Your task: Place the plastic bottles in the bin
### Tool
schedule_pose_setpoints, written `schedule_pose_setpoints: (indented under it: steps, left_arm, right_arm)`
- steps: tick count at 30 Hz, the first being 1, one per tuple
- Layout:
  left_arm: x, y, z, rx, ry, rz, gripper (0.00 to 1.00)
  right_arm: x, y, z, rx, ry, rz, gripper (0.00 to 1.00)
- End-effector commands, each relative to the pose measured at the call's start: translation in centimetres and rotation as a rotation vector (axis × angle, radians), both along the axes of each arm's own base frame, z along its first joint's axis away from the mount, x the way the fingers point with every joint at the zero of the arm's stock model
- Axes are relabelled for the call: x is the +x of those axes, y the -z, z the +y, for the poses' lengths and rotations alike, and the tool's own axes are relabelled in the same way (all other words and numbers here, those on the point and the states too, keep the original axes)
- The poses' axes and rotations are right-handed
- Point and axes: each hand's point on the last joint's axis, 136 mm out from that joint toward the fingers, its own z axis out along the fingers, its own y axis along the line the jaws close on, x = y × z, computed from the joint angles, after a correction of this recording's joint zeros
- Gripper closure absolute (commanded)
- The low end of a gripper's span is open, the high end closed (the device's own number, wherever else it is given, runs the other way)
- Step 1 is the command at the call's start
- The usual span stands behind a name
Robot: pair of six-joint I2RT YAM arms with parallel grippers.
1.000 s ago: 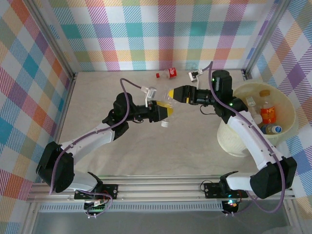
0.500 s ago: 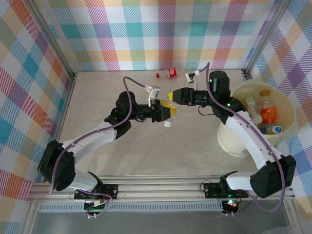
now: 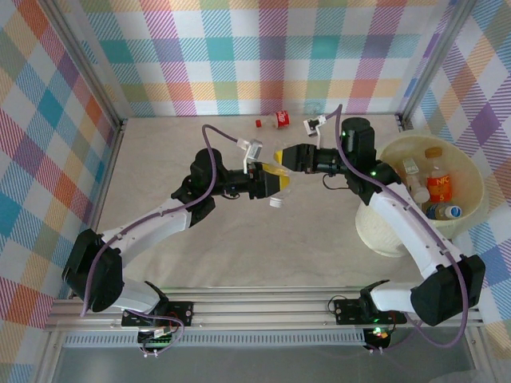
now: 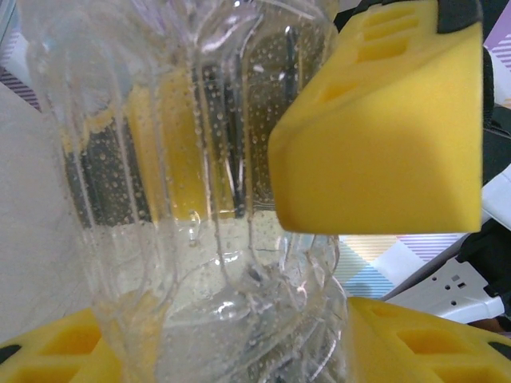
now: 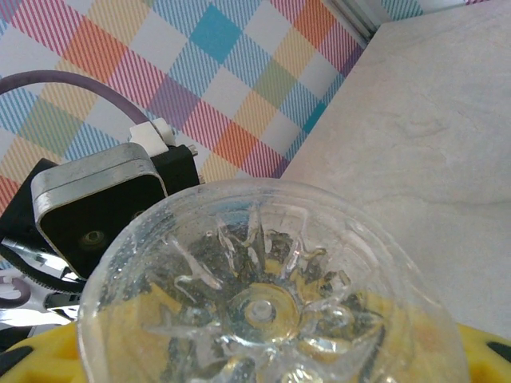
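Pale tabletop (image 3: 319,239) boxed by plaid walls (image 3: 263,56). Mid-table, clear bottle (image 4: 200,199) clamped between the pads of left gripper (image 3: 271,179), cap end hanging down. Pressed onto its base end, right gripper (image 3: 281,155), narrowed to a pinch: likely a handover toward the bin's side. Right of that, bin (image 3: 383,231) holding several bottles, orange-labelled bottle (image 3: 438,185) among them. Farthest, red-labelled bottle (image 3: 281,119) lying by the wall, not yet collected.

Pastel plaid walls (image 3: 271,48) closed off left, back and right of top view. Aluminium posts (image 3: 88,72) slanted through upper left and upper right corners. Table top (image 3: 160,152) was pale beige, faintly mottled, matte. Slotted aluminium rail (image 3: 271,313) ran along bottom edge. Light was even, shadows soft.
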Motion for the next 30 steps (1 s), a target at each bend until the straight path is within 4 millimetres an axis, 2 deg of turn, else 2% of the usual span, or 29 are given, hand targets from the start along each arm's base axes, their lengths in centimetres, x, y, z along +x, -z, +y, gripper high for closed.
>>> schedule_pose_setpoints:
  steps: [1,2,6,9,13,19,27,30]
  left_arm:
    - [-0.6,-1.0,-0.7,-0.005,0.035,-0.041,0.48]
    - [-0.4,-0.8,-0.7,0.001,0.027,-0.034,0.44]
    - [0.9,0.1,-0.5,0.058,-0.048,0.0,0.13]
    - [1.1,0.5,-0.4,0.066,-0.065,0.001,0.03]
    - [1.2,0.7,0.0,0.081,-0.095,-0.005,0.0]
    - [2.7,1.6,1.9,0.135,-0.254,-0.007,0.0]
    - [5.2,3.7,4.6,0.201,-0.484,0.022,0.0]
    - [5.7,4.3,5.2,0.214,-0.527,0.037,0.0]
  right_arm:
    - [0.6,0.0,-0.5,-0.027,0.061,-0.052,0.53]
    - [0.7,0.1,-0.7,-0.033,0.079,-0.053,0.54]
    - [2.9,0.9,-3.0,-0.099,0.281,-0.067,0.55]
    - [4.0,1.5,-4.8,-0.149,0.41,-0.085,0.56]
    - [4.5,0.3,-6.7,-0.197,0.511,-0.168,0.56]
    - [3.7,-4.8,-10.2,-0.265,0.652,-0.39,0.56]
    - [1.3,-11.8,-15.8,-0.319,0.904,-0.692,0.57]
    - [0.7,-13.8,-18.2,-0.351,1.028,-0.749,0.58]
